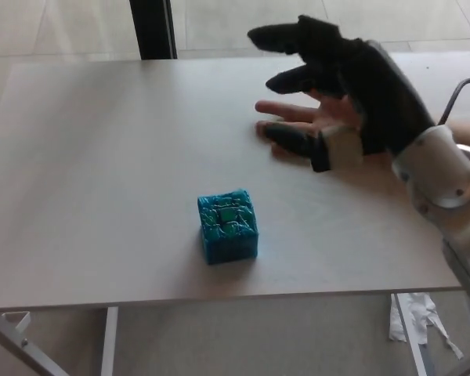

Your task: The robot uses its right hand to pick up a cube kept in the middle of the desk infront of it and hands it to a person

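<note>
Right now my right hand (341, 94) hovers open above a person's palm (329, 117), well apart from the cube (228, 227) on the tabletop (102, 157). It looks light, rigid, bumpy; I'd pinch opposite side faces.

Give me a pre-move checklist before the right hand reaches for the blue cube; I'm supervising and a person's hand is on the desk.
1. Blue-green textured cube sits alone and upright on the pale wooden desk: ok.
2. Robot's black right hand open, fingers apart, holding nothing: ok.
3. Right hand placed over the cube: not ok; it hangs farther back and to the right.
4. Person's open hand clear of the robot's hand: not ok; it lies palm up directly beneath it.
5. Desk surface between right hand and cube free of objects: ok.
6. Left hand position: cannot tell, not in view.
</note>
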Available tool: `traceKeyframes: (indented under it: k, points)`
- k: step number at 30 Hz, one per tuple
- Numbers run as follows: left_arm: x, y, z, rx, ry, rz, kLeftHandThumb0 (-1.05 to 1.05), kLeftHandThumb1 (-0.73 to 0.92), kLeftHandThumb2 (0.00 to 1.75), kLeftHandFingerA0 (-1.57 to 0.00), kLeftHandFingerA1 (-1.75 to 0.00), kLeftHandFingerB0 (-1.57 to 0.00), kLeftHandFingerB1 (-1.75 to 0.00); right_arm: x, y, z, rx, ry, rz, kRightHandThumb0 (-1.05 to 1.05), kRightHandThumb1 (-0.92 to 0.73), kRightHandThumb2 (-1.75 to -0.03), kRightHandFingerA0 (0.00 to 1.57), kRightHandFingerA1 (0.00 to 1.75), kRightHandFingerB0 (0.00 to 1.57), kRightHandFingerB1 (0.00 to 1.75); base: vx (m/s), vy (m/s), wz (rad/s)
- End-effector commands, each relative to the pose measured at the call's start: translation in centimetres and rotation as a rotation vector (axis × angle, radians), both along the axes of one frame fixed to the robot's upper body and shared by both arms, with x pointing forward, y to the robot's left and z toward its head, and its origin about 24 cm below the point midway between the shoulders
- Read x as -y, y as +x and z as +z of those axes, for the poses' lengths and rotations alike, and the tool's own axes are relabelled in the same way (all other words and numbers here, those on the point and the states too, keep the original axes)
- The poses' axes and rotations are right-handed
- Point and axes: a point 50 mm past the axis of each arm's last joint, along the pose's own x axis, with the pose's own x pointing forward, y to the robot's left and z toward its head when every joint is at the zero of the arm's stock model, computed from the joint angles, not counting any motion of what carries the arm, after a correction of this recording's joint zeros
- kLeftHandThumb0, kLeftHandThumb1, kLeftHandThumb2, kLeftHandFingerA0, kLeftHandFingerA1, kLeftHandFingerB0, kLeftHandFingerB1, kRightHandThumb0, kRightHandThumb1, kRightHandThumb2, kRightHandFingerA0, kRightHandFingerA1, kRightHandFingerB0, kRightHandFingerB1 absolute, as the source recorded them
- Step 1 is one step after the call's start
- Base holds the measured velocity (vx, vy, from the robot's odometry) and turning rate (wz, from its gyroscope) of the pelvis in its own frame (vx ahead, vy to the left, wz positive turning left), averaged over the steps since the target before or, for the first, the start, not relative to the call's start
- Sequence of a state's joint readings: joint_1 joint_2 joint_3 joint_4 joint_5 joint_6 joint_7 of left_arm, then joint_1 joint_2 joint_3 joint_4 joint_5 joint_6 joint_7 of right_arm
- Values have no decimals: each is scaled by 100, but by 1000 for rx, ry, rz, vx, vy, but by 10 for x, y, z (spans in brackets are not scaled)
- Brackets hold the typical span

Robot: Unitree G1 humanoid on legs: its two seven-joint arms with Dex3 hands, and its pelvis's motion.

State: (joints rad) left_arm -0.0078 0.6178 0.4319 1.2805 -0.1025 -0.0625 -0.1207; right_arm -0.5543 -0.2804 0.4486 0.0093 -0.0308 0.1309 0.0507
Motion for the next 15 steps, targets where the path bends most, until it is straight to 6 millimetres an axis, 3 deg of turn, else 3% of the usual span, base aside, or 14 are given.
traceKeyframes:
  k: [1, 5, 15]
  points:
    - [0, 7, 3, 27, 8, -38, -105, 42, 89, -50, -149, -30, -141, -11, 0, -39, 3, -405, 56, -75, -59, -59, 41, 50, 39, 35, 0, 0, 0]
    - [0, 8, 3, 25, 14, -50, -105, 43, 90, -49, -148, -23, -144, -14, 3, -47, -4, -467, 43, -73, -59, -59, 39, 51, 39, 36, 0, 0, 0]
    - [0, 12, 4, 35, -1, -36, -105, 40, 92, -53, -150, -26, -136, -24, -5, -77, -11, -585, 84, -74, -61, -60, 36, 47, 39, 34, 0, 0, 0]
